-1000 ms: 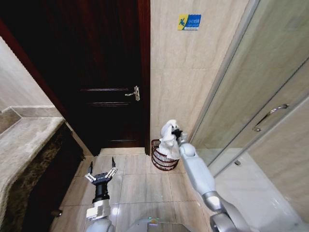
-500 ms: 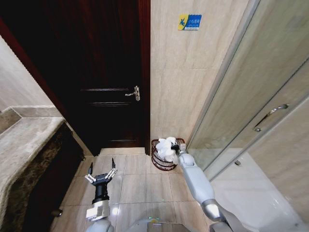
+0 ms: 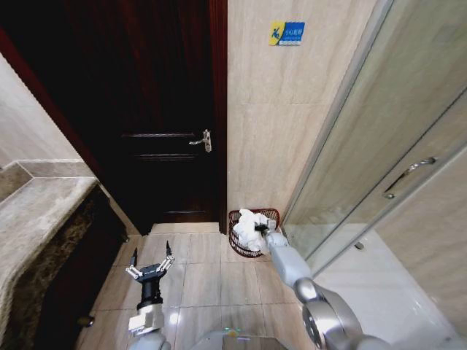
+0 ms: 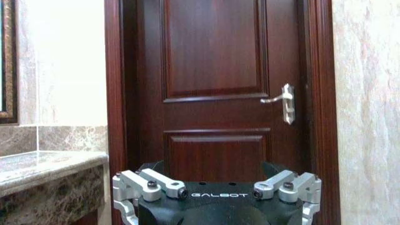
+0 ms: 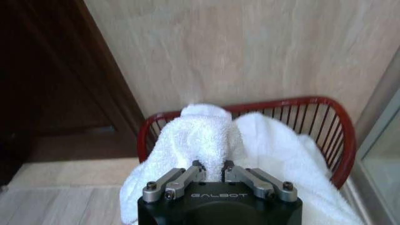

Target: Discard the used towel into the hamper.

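The right gripper (image 3: 260,228) stays clamped on the white towel (image 3: 248,222), which is lowered into the hamper (image 3: 237,243) by the wall. The left gripper (image 3: 149,263) hovers spread apart above the floor.

1. The inside and base of the hamper (image 5: 340,136) are covered by the white towel (image 5: 206,140).
2. The fingertips of the right gripper (image 5: 212,171) are buried in towel folds.
3. The left gripper (image 4: 216,199) is fully visible in the head view.
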